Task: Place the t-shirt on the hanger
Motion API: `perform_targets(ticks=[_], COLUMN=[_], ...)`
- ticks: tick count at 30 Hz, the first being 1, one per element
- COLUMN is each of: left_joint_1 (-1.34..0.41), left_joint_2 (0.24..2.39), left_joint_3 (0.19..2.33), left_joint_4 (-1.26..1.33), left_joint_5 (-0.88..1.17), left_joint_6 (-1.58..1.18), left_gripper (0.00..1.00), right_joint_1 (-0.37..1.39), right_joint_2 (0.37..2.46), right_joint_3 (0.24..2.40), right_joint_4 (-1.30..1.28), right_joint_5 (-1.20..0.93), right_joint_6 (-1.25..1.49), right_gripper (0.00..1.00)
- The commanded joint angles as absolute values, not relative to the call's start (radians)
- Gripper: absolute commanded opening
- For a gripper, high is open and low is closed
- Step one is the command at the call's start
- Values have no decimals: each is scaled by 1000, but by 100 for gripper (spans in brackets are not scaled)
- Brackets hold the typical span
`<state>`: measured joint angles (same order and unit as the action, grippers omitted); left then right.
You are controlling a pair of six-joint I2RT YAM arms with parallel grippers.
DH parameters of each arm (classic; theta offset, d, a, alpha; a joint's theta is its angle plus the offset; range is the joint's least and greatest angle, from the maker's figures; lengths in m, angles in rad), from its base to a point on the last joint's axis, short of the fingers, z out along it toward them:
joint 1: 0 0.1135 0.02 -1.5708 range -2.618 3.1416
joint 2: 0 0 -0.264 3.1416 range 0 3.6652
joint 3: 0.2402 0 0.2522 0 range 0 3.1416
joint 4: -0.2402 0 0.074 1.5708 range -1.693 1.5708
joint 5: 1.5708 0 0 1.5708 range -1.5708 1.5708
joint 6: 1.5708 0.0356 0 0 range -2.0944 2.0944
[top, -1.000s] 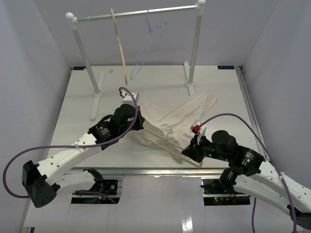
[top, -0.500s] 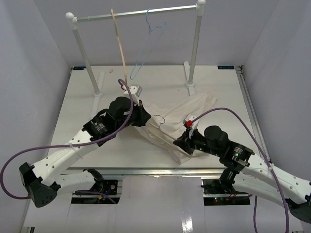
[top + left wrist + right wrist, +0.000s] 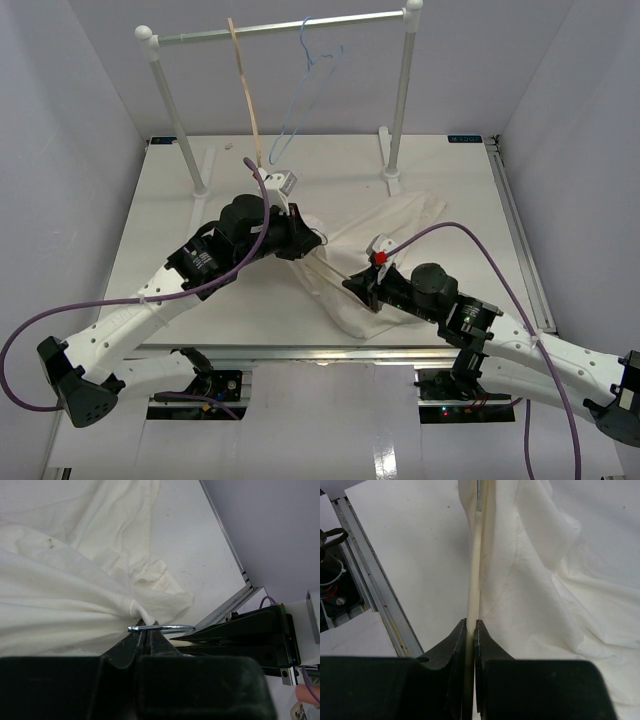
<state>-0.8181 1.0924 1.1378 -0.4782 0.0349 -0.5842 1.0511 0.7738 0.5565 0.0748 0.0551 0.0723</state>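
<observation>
The cream t-shirt (image 3: 400,225) lies crumpled on the table, one end drawn up toward the left. My left gripper (image 3: 305,243) is shut on a gathered pinch of the shirt (image 3: 60,605); in the left wrist view its tips (image 3: 143,630) hold fabric, and the hanger's silver hook (image 3: 165,627) lies across them. My right gripper (image 3: 356,285) is shut on one slim arm of the pale cream wooden hanger (image 3: 474,570), right at its tips (image 3: 471,622). The shirt (image 3: 545,590) drapes along that arm. Most of the hanger is hidden under fabric.
A clothes rack (image 3: 400,100) stands at the back of the table, with a tan wooden hanger (image 3: 245,90) and a blue wire hanger (image 3: 305,90) on its rail. The table's metal front edge (image 3: 370,585) runs close to the right gripper.
My left gripper has risen and my right has moved left and away from the front edge, carrying shirt and hanger with them. The shirt's near part is now pulled into a narrower bunch.
</observation>
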Motion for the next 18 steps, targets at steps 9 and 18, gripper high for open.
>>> perform_targets(ticks=[9, 18], left_joint_1=[-824, -824], left_joint_2=[1061, 1019], left_joint_3=[1294, 1370], left_joint_4=[-638, -732], left_joint_5=[-60, -69], left_joint_6=[-471, -229], left_gripper=[83, 75], right_joint_1=[1071, 1072], right_joint_2=[635, 630], right_joint_3=[348, 243], right_joint_4=[505, 775], right_joint_5=[124, 71], right_joint_6=[104, 179], right_gripper=[8, 8])
